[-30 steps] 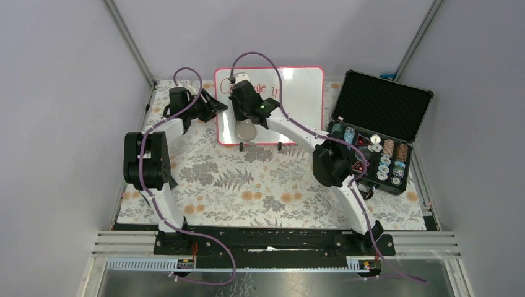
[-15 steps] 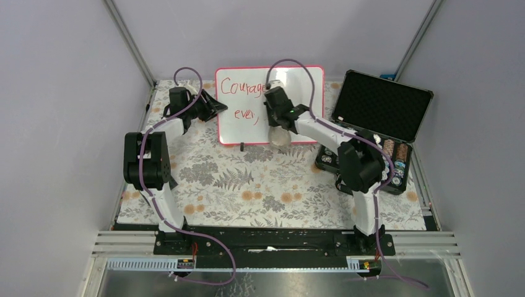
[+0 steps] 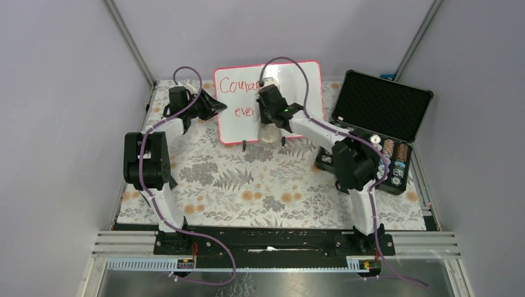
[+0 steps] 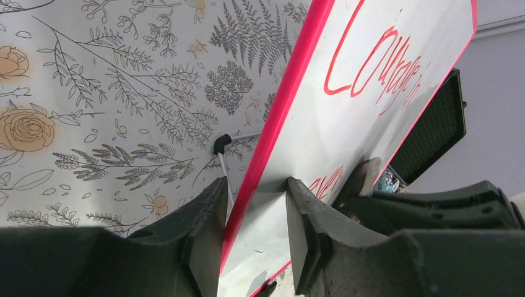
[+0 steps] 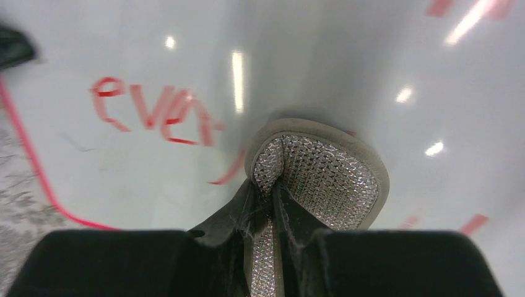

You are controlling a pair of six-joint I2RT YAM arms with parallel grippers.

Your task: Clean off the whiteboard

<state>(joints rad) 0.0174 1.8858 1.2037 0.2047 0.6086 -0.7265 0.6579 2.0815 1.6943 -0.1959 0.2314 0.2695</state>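
Note:
The whiteboard (image 3: pixel 297 83) with a pink-red frame stands tilted at the back of the table, with red writing on its left half. My left gripper (image 3: pixel 213 108) is shut on its left edge; in the left wrist view the jaws (image 4: pixel 254 241) straddle the pink frame of the board (image 4: pixel 371 74). My right gripper (image 3: pixel 268 120) is shut on a round eraser pad (image 3: pixel 267 133) pressed against the lower middle of the board. In the right wrist view the gripper (image 5: pixel 272 216) pinches the sparkly silver pad (image 5: pixel 322 173), just right of the red word "every" (image 5: pixel 155 114).
An open black foam-lined case (image 3: pixel 384 102) with poker chips (image 3: pixel 387 158) stands at the right, close to the right arm's elbow. A floral cloth (image 3: pixel 247 185) covers the table. Grey walls stand close behind and beside the board.
My right gripper swept the pad from the board's left side to its right-middle, then slid back a little left. The board shifted slightly. The left gripper stayed in place.

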